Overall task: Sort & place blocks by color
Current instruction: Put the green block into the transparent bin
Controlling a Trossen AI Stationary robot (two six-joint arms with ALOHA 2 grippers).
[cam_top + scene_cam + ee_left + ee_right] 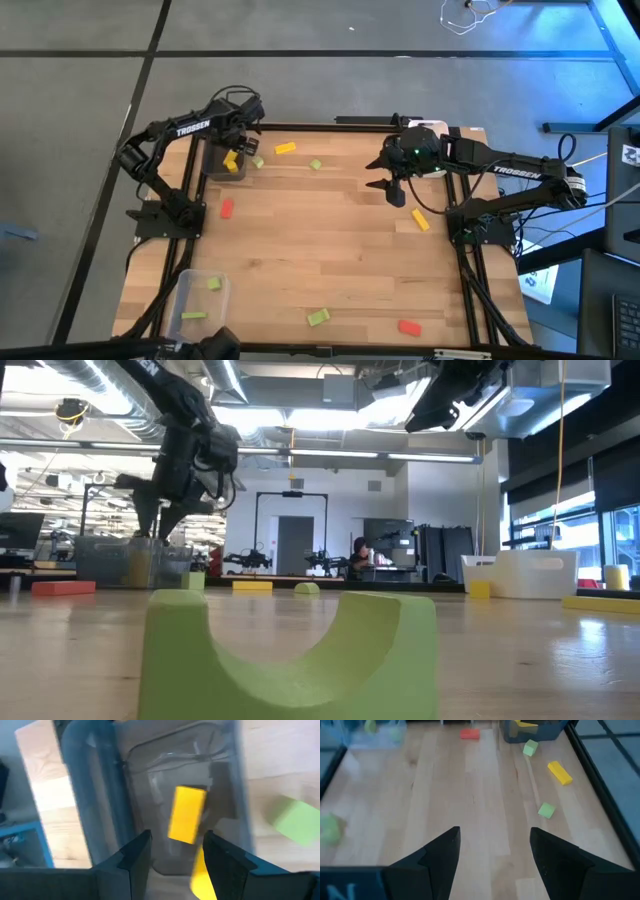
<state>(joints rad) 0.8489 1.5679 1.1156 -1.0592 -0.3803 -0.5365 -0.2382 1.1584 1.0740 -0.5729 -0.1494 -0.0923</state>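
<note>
Left gripper (243, 128) hangs over the dark grey plastic tray (214, 162); right gripper (392, 180) hovers above the bare wooden surface (320, 250).

Seen from the left wrist, the left jaws are spread and empty, with a yellow bar block (186, 814) lying in the grey tray below them and a light green chunky block (298, 822) on the wood just beside the tray. The right jaws are also spread, holding nothing, near a yellow bar (420, 219) by the right edge. A red block (227, 208) lies left of centre, another red block (409, 327) and a green arched block (318, 317) lie near the front edge, and two green pieces (213, 284) sit in the clear plastic tray (184, 290).
</note>
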